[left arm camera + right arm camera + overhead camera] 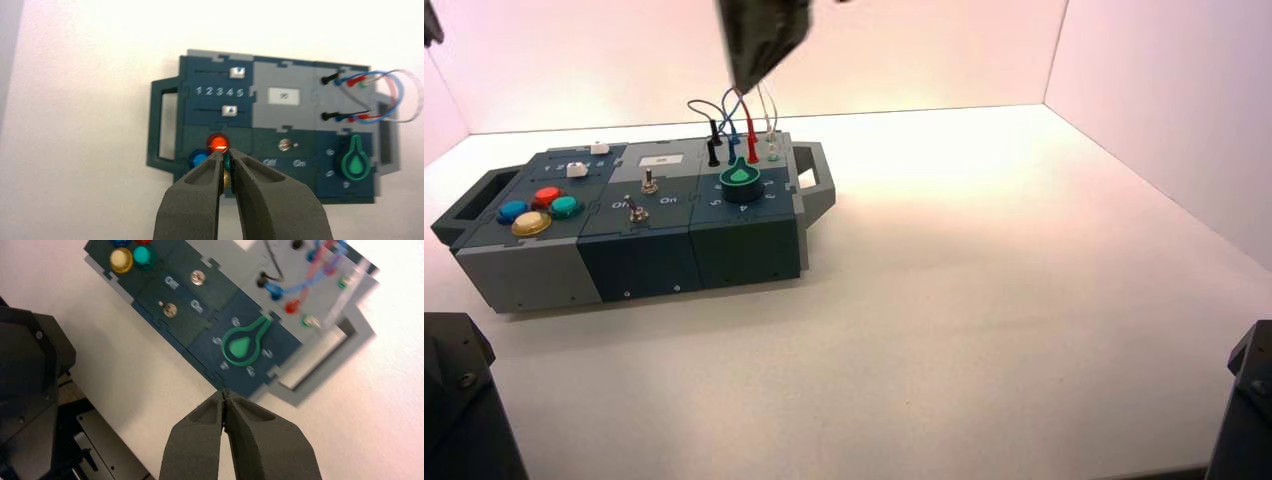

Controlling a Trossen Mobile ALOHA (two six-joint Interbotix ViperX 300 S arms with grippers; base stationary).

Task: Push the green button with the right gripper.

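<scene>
The right gripper (226, 396), fingers pressed together and empty, hangs high over the box's knob end, so it is only approaching. The green button (565, 206) sits at three o'clock in the button cluster; next it must travel across and descend.

Box (215, 65) lettering — "1 2 3 4 5" between the sliders; "Off", "On" — seemingly — under a toggle switch (285, 144).
</scene>
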